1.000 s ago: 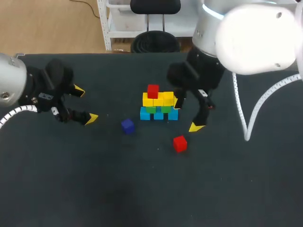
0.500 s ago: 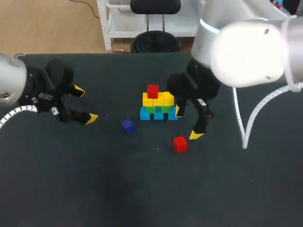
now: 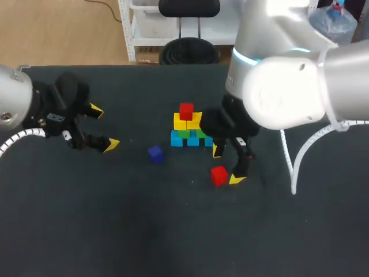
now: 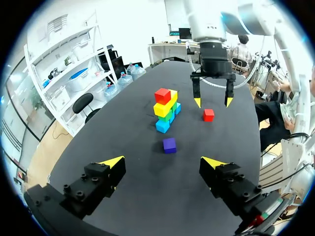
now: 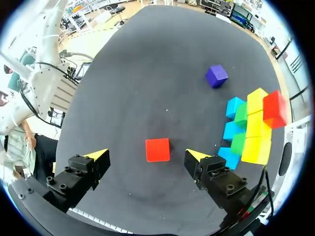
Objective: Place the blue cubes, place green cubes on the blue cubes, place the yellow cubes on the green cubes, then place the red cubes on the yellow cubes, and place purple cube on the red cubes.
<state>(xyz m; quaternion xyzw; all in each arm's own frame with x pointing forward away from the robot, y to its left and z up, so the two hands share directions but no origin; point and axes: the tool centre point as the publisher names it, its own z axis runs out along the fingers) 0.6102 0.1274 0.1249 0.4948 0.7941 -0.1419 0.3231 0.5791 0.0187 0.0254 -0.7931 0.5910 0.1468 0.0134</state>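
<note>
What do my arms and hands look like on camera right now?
Both arms are smooth, rounded silver-white housings; the right arm carries a light blue ring. A white ribbed cable loops beside it, a second cable by the left arm. The left hand and right hand are black and blocky, each with two fingers ending in bright yellow wedge tips.

stack (image 3: 187, 128): blue-green-yellow, one red on top | red cube (image 3: 218, 175): loose, apart | purple cube (image 3: 155, 153): loose, apart
</note>
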